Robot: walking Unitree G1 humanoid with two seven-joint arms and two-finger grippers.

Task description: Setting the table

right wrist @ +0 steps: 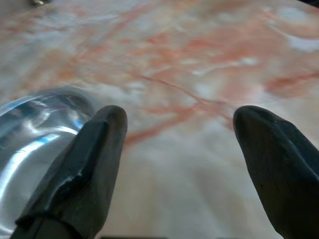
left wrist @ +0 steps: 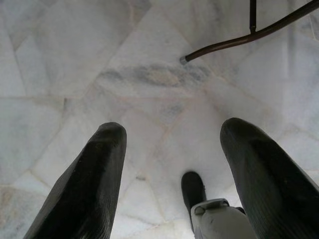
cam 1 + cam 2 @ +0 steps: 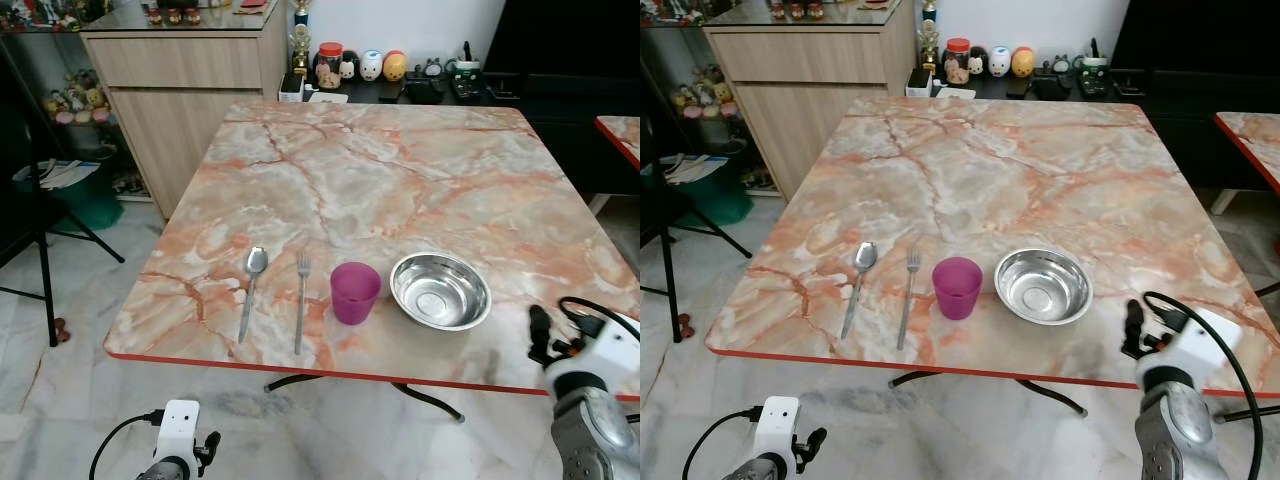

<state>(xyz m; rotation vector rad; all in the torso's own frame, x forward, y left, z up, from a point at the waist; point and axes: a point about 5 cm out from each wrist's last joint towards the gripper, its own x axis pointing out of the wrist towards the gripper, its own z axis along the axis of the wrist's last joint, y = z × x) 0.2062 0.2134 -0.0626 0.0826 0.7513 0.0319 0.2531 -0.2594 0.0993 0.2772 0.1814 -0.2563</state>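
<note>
Spoon [image 3: 252,287], fork [image 3: 301,298], cup [image 3: 354,291] and bowl [image 3: 440,290] are ranged along the worktop [image 3: 380,170] edge as a setting; right gripper [image 1: 179,164] jaws apart beside the bowl, left gripper [image 2: 174,174] jaws apart, idle.

- A marble-patterned table [image 3: 400,180] with a red edge stands on pale marble floor tiles [image 3: 60,400].
- Behind it, a wooden cabinet [image 3: 180,90] with a glass top, against a white wall [image 3: 400,25].
- A low dark shelf [image 3: 420,92] holds jars and small figurines.
- A black folding chair stands to the left, by a green bin [image 3: 90,195].
</note>
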